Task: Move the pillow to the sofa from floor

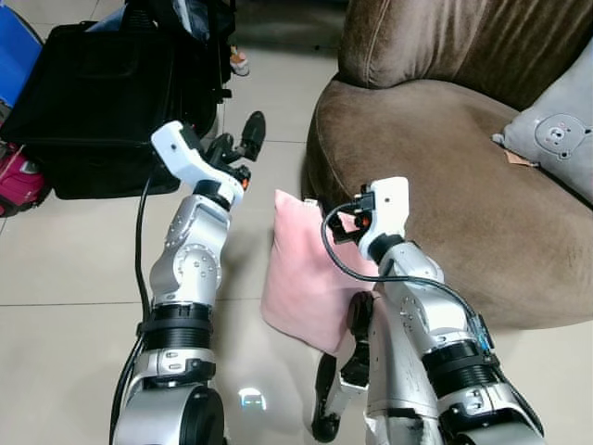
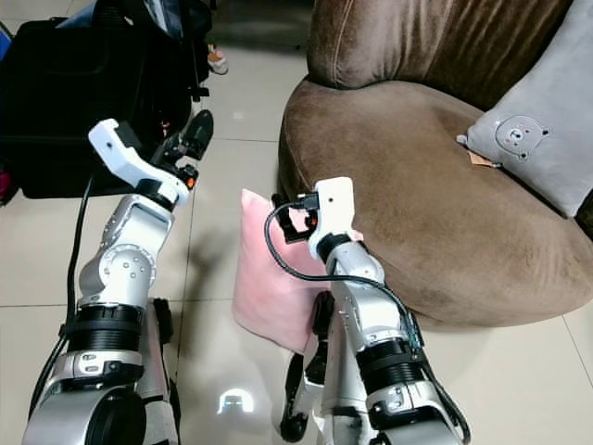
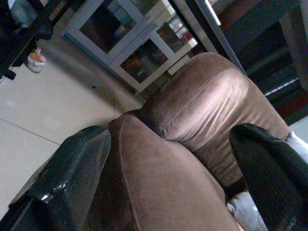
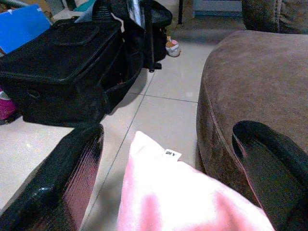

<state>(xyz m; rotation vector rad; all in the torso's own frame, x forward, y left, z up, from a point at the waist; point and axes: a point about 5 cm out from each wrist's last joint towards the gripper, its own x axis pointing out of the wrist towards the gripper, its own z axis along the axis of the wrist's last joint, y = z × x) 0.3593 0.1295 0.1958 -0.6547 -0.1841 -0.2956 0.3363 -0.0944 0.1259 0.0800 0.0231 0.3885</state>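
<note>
One pink pillow [image 4: 187,202] sits btwn open right tool [image 4: 178,178] fingers.

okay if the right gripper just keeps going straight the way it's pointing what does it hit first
Most likely the pink pillow. The right gripper is open, its fingers either side of the pillow's top edge, which leans against the brown sofa on the floor. Depth is unclear, so contact may be near.

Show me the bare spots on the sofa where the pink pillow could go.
The brown sofa seat is bare from its front edge back to the backrest, left of the grey pillow. The right side is crowded by that pillow. The pink pillow leans against the sofa's front, on the floor.
</note>
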